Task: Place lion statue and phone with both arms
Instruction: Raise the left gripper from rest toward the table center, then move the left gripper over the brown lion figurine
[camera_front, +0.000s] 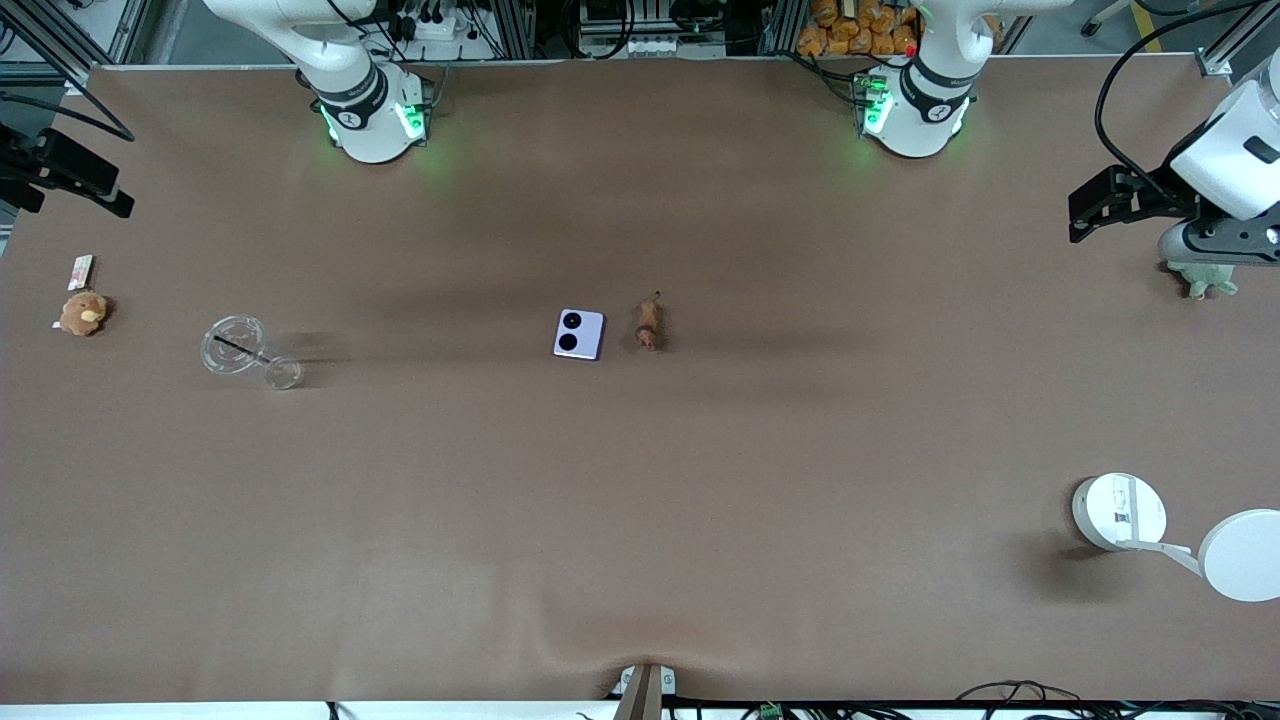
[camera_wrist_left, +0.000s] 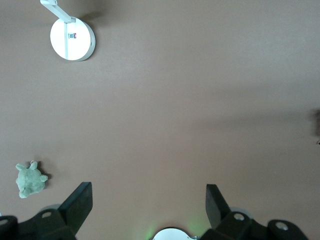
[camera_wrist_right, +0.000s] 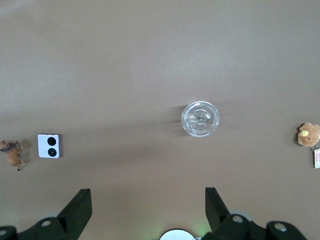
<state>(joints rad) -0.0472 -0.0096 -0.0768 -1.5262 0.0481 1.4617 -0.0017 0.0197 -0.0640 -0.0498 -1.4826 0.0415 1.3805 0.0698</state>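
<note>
The pale lavender phone (camera_front: 579, 334) lies flat at the middle of the table, its two black camera circles up. The tiny brown lion statue (camera_front: 649, 324) is close beside it, toward the left arm's end. Both also show in the right wrist view: phone (camera_wrist_right: 49, 145), lion statue (camera_wrist_right: 12, 152). My left gripper (camera_front: 1078, 215) is open and empty, up over the left arm's end of the table; its fingers (camera_wrist_left: 80, 200) stand wide apart. My right gripper (camera_front: 115, 195) is open and empty, up over the right arm's end; its fingers (camera_wrist_right: 80, 202) stand wide apart.
A clear glass cup (camera_front: 240, 350) and a tan plush toy (camera_front: 83, 312) with a tag sit toward the right arm's end. A green plush turtle (camera_front: 1205, 278) and a white lamp (camera_front: 1120, 510) sit at the left arm's end.
</note>
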